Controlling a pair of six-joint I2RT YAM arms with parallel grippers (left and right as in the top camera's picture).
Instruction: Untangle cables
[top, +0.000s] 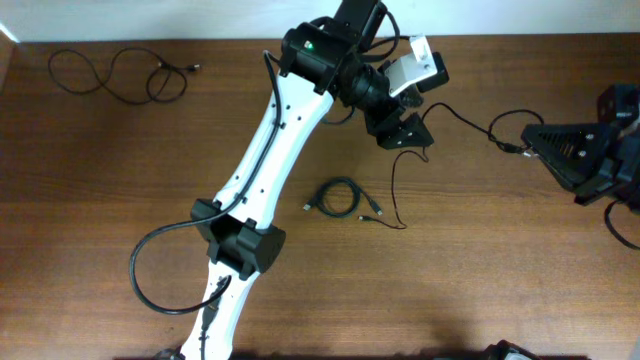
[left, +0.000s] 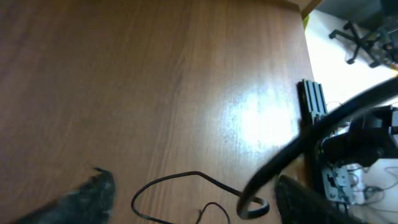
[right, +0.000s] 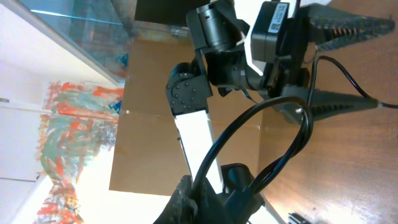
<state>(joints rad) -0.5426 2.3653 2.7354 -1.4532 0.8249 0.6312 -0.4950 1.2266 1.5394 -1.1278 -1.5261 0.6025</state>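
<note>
L claw (left: 189, 182) apart over thin cord (left: 193, 173), coiled cables (top: 338, 198) seen overhead only

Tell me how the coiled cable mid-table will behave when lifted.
The coil will probably flop and unwind: it is thin and loosely looped. Likely light, so a push may drag it whole. Its plug ends may swing or snag.

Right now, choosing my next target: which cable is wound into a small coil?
The centre cable; the far-left cable sprawls in loose loops, the right-hand cable runs as one strand.
</note>
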